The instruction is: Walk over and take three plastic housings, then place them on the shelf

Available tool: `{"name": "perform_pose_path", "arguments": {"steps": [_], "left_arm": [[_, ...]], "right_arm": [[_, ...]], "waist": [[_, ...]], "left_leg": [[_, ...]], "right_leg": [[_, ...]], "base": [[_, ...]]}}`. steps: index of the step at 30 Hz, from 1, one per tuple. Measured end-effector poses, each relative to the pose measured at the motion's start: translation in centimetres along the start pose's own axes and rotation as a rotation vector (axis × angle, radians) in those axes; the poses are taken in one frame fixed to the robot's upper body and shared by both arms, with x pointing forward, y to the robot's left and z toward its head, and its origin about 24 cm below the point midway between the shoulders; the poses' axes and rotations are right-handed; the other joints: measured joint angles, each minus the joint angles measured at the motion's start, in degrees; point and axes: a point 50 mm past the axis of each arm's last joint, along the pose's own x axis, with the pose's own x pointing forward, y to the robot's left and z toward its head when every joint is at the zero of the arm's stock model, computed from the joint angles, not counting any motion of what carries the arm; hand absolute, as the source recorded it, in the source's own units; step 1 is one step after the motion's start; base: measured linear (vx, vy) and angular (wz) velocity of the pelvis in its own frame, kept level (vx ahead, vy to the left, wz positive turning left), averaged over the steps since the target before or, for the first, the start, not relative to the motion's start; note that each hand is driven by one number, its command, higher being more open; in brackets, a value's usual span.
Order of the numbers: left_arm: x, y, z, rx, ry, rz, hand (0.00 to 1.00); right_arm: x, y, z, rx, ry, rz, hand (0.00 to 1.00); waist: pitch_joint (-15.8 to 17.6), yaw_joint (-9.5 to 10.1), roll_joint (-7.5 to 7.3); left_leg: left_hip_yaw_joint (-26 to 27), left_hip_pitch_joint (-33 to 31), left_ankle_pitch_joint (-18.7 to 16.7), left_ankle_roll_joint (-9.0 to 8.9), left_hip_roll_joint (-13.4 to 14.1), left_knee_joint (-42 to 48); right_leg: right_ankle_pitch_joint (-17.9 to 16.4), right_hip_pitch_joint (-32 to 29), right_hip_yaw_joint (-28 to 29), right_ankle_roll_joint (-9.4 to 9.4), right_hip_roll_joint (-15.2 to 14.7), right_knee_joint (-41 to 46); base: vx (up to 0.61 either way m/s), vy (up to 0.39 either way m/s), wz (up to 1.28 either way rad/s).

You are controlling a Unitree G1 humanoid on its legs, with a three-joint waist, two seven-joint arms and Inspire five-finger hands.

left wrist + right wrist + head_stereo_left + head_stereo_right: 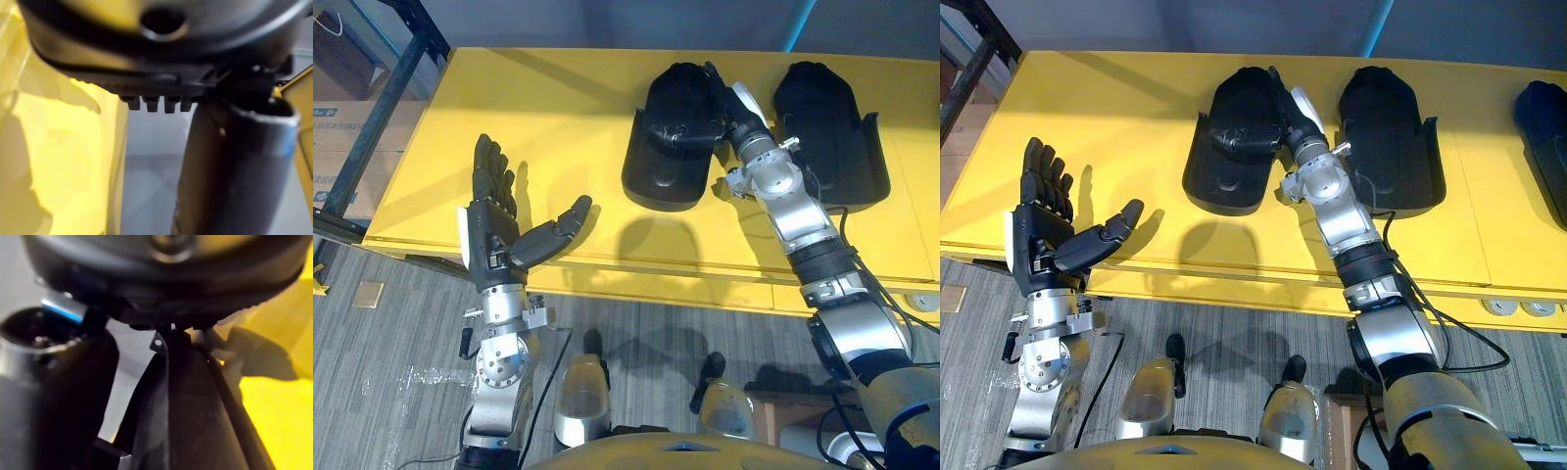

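Three black plastic housings lie on the yellow table (538,108): one in the middle (666,162), one to its right (827,127), and a third at the far right edge (1547,117). My right hand (736,113) reaches over the gap between the first two and its fingers lie straight along the right side of the middle housing (195,421), with the black thumb across the housing. My left hand (494,230) hovers over the table's front left, fingers straight and thumb spread, holding nothing.
A dark metal rack frame (382,88) and cardboard boxes (342,147) stand off the table's left end. Grey carpet floor (391,333) runs along the table's front edge. A blue post (798,24) rises behind the table.
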Motion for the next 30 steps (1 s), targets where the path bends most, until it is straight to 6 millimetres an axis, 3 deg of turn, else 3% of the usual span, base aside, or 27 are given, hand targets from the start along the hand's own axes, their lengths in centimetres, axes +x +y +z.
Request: {"name": "perform_pose_path", "arguments": {"steps": [19, 30], "left_arm": [[0.0, 0.0, 0.0, -0.002, 0.002, 0.002, 1.0], [0.0, -0.1, 0.0, -0.005, 0.005, -0.007, 1.0]], "right_arm": [[1.0, -0.2, 1.7, -0.032, -0.097, 0.008, 1.0], [1.2, -1.5, 2.5, -0.07, -0.149, -0.055, 1.0]], "waist": [[1.65, 1.06, -0.27], [2.1, 1.2, -0.24]], "left_leg": [[-0.3, -0.24, 0.1, 0.07, -0.07, 0.04], [-0.85, -0.73, 0.36, 0.13, -0.13, 0.02]], "right_leg": [[-0.02, -0.02, -0.36, 0.05, -0.1, 0.08], [-0.05, -0.02, -0.92, 0.05, -0.09, 0.07]], "base": [[0.0, 0.0, 0.01], [0.0, 0.0, 0.02]]}}
